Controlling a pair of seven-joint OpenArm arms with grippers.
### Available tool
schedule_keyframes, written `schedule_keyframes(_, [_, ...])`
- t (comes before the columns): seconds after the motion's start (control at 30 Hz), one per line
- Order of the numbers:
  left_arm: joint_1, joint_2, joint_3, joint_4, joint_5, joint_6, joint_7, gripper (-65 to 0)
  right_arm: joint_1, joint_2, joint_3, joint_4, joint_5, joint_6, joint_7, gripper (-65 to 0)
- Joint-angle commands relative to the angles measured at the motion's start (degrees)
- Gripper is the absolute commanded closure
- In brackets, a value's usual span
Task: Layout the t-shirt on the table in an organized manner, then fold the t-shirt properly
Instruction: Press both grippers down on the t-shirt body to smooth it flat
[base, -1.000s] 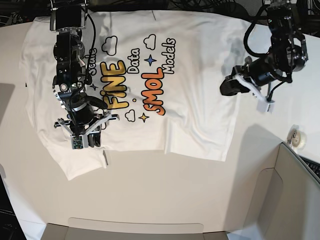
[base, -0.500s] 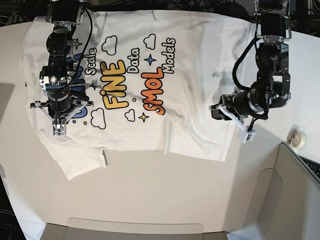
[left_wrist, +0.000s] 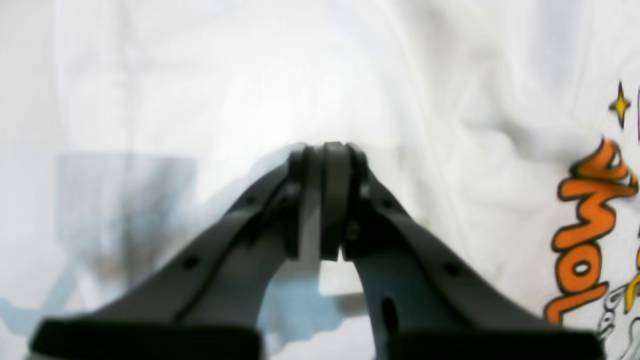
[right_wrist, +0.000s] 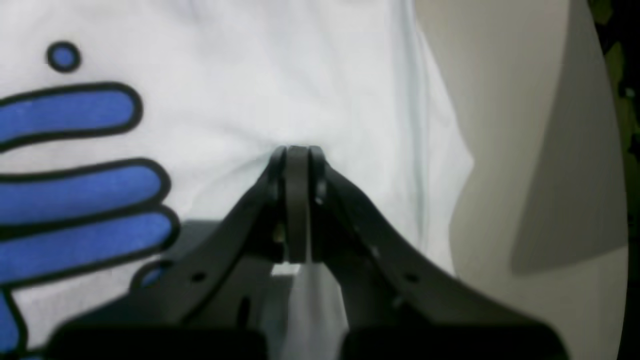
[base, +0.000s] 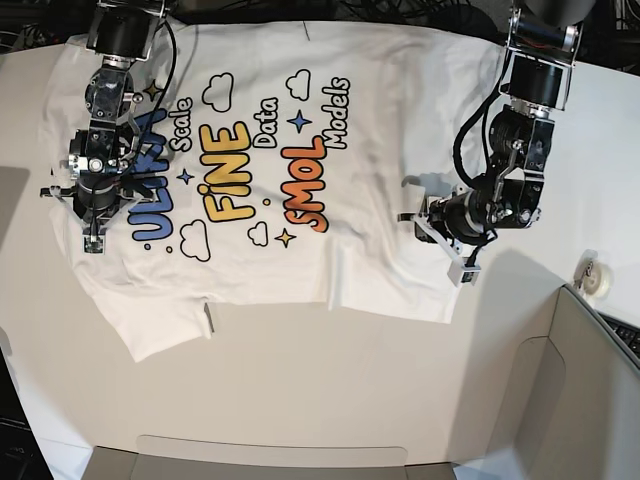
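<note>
The t-shirt (base: 390, 130) lies spread flat, print up, on the white table (base: 300, 400). My right gripper (base: 90, 240) is at the shirt's left side, beside the blue "ULTRA" letters (right_wrist: 75, 200). In the right wrist view it (right_wrist: 296, 150) is shut, its tips above the white cloth (right_wrist: 350, 100), with small creases beneath them. My left gripper (base: 460, 268) is low over the shirt's right side near the hem corner. The left wrist view shows it (left_wrist: 322, 150) shut too, tips above plain cloth (left_wrist: 225, 75), the orange letters (left_wrist: 585, 235) off to the right.
A small black hem tag (base: 208, 318) sticks out at the shirt's lower edge. A roll of tape (base: 598, 277) lies at the right. A grey-beige box panel (base: 590, 390) fills the lower right corner, and a flap (base: 270, 455) lines the bottom edge. Cables run along the top.
My right gripper moved from the lower hem up and left to beside the blue letters and shut. My left gripper swung in from beyond the shirt's right edge over its lower right part.
</note>
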Motion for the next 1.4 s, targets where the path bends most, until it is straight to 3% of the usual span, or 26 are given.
schedule_keyframes(0.0, [-1.5, -0.5, -0.1, -0.9, 3.2, 0.8, 0.1, -6.0, 1.2, 0.1, -0.3, -1.8, 1.1, 0.8, -1.2, 0.0])
schedule_keyframes(0.27, [-4.7, -1.2, -0.1, -3.3, 11.6, 0.8, -1.3, -6.0, 10.4, -0.5, -6.0, -12.3, 1.2, 0.5, 2.4, 0.0])
schedule_keyframes(0.53, [-11.6, -1.2, 0.0, -14.2, 11.5, 0.8, -6.8, -6.1, 19.2, -3.1, -6.8, -20.5, 1.1, 0.5, 4.1, 0.0])
schedule_keyframes(0.8, [-16.0, -1.2, 0.0, -18.9, 11.5, 0.8, -9.0, -6.1, 24.9, -3.6, -6.8, -27.8, 1.3, 0.4, 6.1, 0.0])
schedule_keyframes(1.07, [-17.1, -1.0, -0.4, -18.7, 11.2, 0.8, -10.4, -6.1, 27.2, -4.7, -6.5, -26.7, 1.3, 0.3, 6.1, 0.0])
schedule_keyframes(1.23, [-18.3, -1.0, -1.6, -15.2, 11.1, 0.8, -11.6, -6.1, 25.7, -6.0, -6.5, -18.8, 1.4, 0.3, 5.8, 0.0])
schedule_keyframes(1.37, [-17.9, -1.0, -9.9, -7.0, 10.8, 0.7, -2.1, -11.2, 22.3, -6.1, -6.5, -7.5, 1.4, 0.3, 4.5, 0.0])
